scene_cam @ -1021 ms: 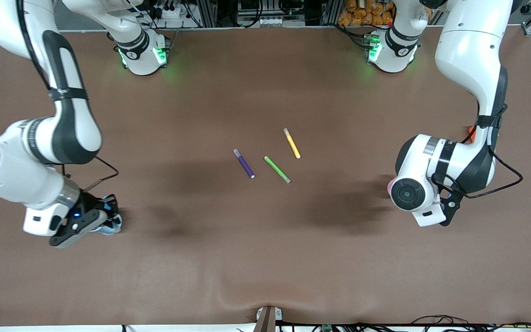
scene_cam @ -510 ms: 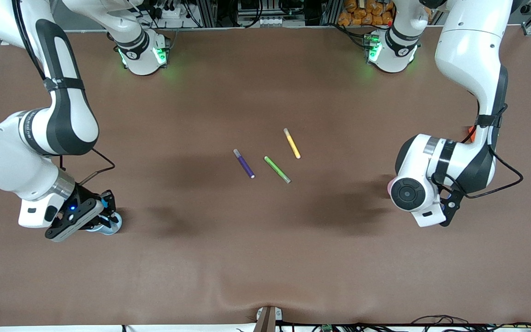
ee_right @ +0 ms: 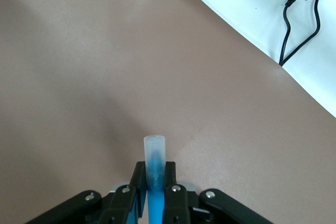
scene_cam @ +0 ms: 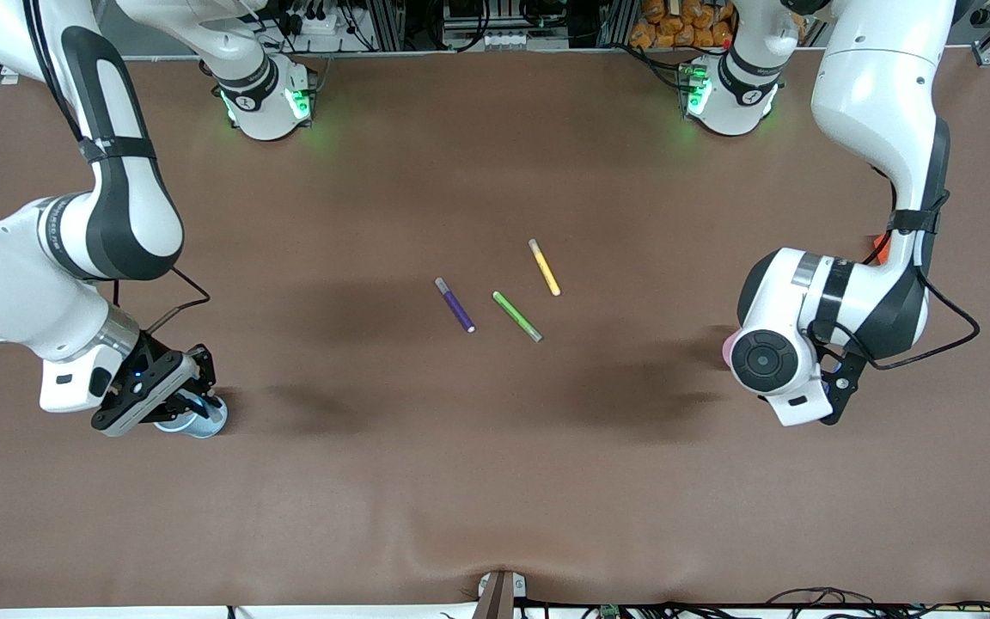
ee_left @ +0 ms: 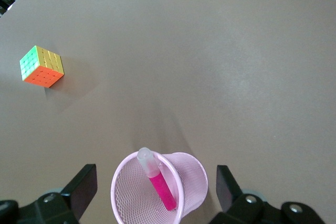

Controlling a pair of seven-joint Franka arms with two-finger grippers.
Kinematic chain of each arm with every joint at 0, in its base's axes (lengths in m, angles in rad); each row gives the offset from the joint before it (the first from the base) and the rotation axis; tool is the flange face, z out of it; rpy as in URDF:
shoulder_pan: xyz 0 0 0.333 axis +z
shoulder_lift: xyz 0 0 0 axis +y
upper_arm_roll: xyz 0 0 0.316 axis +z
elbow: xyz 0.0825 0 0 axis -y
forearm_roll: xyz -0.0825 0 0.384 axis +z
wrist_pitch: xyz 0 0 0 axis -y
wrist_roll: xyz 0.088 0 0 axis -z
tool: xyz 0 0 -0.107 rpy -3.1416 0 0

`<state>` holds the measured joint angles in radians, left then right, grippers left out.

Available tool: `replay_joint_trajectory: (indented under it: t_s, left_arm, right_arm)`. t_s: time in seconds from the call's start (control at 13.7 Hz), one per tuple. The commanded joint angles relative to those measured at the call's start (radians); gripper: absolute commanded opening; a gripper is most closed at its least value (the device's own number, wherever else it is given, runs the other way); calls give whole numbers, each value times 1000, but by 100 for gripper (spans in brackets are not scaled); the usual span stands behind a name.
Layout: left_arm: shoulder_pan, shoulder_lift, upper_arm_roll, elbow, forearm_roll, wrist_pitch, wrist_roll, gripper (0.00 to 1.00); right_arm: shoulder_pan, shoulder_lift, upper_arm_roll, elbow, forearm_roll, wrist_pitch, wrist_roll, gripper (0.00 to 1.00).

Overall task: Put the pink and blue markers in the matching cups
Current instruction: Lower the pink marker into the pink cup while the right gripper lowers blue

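Note:
My right gripper (ee_right: 156, 174) is shut on the blue marker (ee_right: 155, 156), whose pale cap sticks out past the fingertips. It hangs just over the light blue cup (scene_cam: 195, 422), and a bit of the cup's rim (ee_right: 116, 186) shows under the fingers. At the left arm's end of the table the pink marker (ee_left: 160, 187) leans inside the pink mesh cup (ee_left: 191, 169), cap up. My left gripper (ee_left: 156, 176) is open above it, one finger on each side of the cup and clear of it. From the front only a sliver of the pink cup (scene_cam: 727, 348) shows beside the left hand.
A purple pen (scene_cam: 455, 304), a green pen (scene_cam: 516, 315) and a yellow pen (scene_cam: 544, 266) lie loose at the table's middle. A colour cube (ee_left: 42, 66) sits near the pink cup, toward the robots' bases. Cables lie off the table's edge (ee_right: 294, 24).
The right hand has shifted slightly over the blue cup with the blue marker, so more of the cup shows. The left arm has barely moved.

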<state>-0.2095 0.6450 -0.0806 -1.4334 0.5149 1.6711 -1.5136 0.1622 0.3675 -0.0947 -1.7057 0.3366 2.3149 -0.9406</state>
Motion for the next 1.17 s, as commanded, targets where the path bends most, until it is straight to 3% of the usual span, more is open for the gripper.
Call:
replay_joint_trajectory:
  t_s: [0.0, 0.58, 1.09]
  left_arm:
    - [-7, -14, 1, 10, -16, -18, -2, 100]
    - [-7, -30, -24, 44, -44, -45, 3, 100]
    - [-4, -80, -24, 42, -81, -48, 53, 100]
  right_arm:
    - [-7, -54, 6, -43, 28, 11, -70, 0]
    - [-35, -65, 4, -43, 249, -15, -274, 0]
    - [-108, -53, 3, -42, 545, -130, -526, 0]
